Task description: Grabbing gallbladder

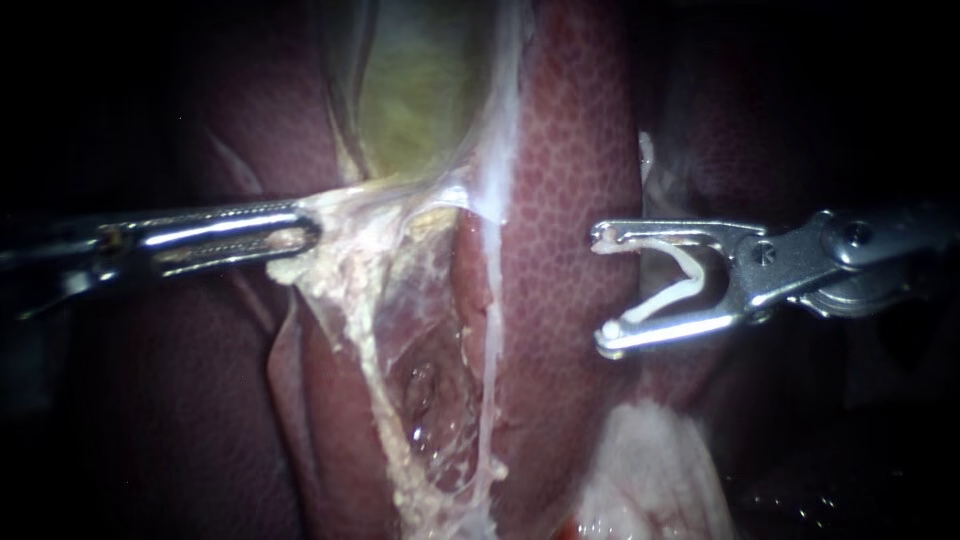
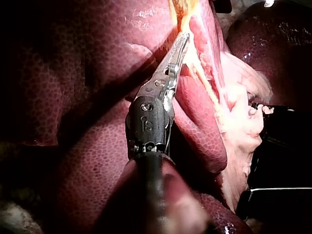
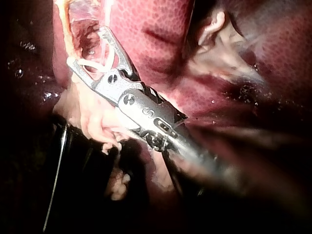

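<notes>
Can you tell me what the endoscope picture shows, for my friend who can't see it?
My left instrument grips the pale lower edge of the greenish gallbladder, pulling it taut. My right instrument hovers near the red liver, a white clip held between its jaws.

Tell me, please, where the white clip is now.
In the endoscope view the white clip sits between the jaws of the right instrument, right of centre, at the edge of the red liver lobe.
</notes>
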Robot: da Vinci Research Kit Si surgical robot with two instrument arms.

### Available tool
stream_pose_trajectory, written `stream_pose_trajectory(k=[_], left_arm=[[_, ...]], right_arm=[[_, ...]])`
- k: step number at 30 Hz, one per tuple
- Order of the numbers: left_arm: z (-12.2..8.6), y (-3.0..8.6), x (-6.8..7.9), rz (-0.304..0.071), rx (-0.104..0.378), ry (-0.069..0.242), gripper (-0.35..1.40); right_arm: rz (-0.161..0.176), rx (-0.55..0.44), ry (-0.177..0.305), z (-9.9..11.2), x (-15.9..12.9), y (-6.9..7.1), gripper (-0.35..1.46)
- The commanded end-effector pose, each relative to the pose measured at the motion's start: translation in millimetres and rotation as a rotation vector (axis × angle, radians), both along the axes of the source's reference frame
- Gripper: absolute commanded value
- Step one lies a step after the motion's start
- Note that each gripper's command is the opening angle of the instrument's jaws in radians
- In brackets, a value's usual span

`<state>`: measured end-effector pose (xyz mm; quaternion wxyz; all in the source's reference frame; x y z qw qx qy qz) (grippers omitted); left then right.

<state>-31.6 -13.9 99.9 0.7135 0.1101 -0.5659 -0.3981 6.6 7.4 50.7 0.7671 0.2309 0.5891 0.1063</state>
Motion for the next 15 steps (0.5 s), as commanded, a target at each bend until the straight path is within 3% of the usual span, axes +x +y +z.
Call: stream_pose_trajectory(k=[1,15], left_arm=[[0.0,0.0,0.0,-0.004,0.001,0.002,-0.35],[0.0,0.0,0.0,-0.006,0.001,0.004,-0.35]], right_arm=[[0.000,0.000,0.000,0.0,0.0,0.0,0.57],[0.000,0.000,0.000,0.0,0.0,0.0,0.57]])
